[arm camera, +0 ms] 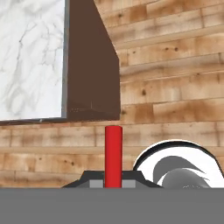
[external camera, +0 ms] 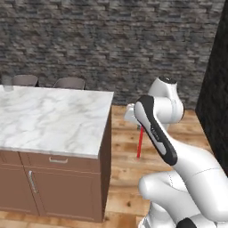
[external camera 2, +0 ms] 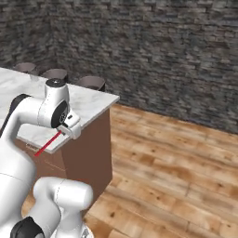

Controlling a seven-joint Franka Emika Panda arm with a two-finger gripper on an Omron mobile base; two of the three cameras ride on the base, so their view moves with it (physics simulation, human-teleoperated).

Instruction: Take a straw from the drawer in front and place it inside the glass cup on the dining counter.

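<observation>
Red straw (arm camera: 113, 155) pinched between closed claw (arm camera: 113, 183) tips, sticking out sideways from it over the wooden floor (external camera 2: 176, 158), just off the dining counter (external camera: 49, 118) corner. Could slip or swing in so thin a grip; could clip the marble edge. Glass cup (external camera: 7, 83) far across the counter. Arm folded, elbow high, hand pointing down.

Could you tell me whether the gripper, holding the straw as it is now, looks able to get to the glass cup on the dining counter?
Probably not yet: the gripper holds the straw beside the dining counter, while the glass cup stands at its far corner.
</observation>
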